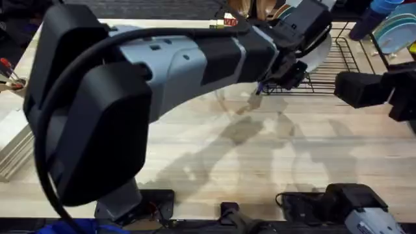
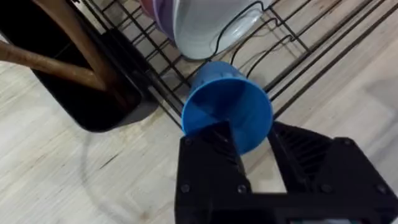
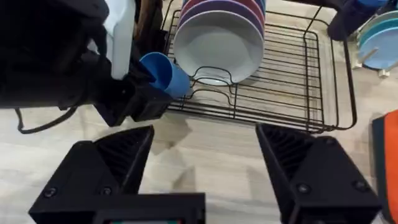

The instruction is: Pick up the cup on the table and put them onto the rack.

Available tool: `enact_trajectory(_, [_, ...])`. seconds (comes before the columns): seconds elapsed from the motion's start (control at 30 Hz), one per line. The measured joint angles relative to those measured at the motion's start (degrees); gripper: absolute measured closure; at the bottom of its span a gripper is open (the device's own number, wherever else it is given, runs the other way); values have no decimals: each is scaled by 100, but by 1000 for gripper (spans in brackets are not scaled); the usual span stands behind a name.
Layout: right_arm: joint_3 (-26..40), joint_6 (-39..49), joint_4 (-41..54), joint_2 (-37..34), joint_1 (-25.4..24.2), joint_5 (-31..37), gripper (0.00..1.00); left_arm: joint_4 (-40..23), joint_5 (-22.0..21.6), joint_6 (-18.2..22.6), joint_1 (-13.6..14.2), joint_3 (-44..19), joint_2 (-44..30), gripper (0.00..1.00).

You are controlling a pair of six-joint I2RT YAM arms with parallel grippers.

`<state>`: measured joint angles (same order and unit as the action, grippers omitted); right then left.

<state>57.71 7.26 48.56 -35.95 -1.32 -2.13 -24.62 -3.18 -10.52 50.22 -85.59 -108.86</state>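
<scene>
A blue cup (image 2: 227,112) is at my left gripper (image 2: 255,149), which is open at its rim with one finger (image 2: 211,146) inside and the other outside. The cup (image 3: 165,73) is tilted at the near left corner of the black wire rack (image 3: 292,93), just in front of the upright white plate (image 3: 217,43). In the overhead view my left arm stretches across the table, so that the left gripper (image 1: 286,70) is at the rack (image 1: 338,62). My right gripper (image 3: 205,165) stands open over bare table in front of the rack, holding nothing.
A black holder with wooden utensils (image 2: 93,81) stands against the rack's left side. Blue plates (image 3: 376,37) sit beyond the rack's right end. An orange-edged object (image 3: 388,162) lies at the right. Pale boards (image 1: 13,143) lie at the table's left edge.
</scene>
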Motion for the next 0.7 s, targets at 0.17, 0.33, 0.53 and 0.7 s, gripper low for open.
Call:
enact_trajectory(0.17, [0,40,0,1,0,0,5,-331,0,0,0,-282,0,637])
enact_trajectory(0.33, [0,100,0,0,0,2,5,-693,-1,0,0,-520,0,638])
enact_trajectory(0.53, [0,166,0,1,0,24,5,-1407,-1,-1,0,-871,0,642])
enact_trajectory(0.7, [0,180,0,-1,0,44,5,-1818,43,0,0,-1239,0,667])
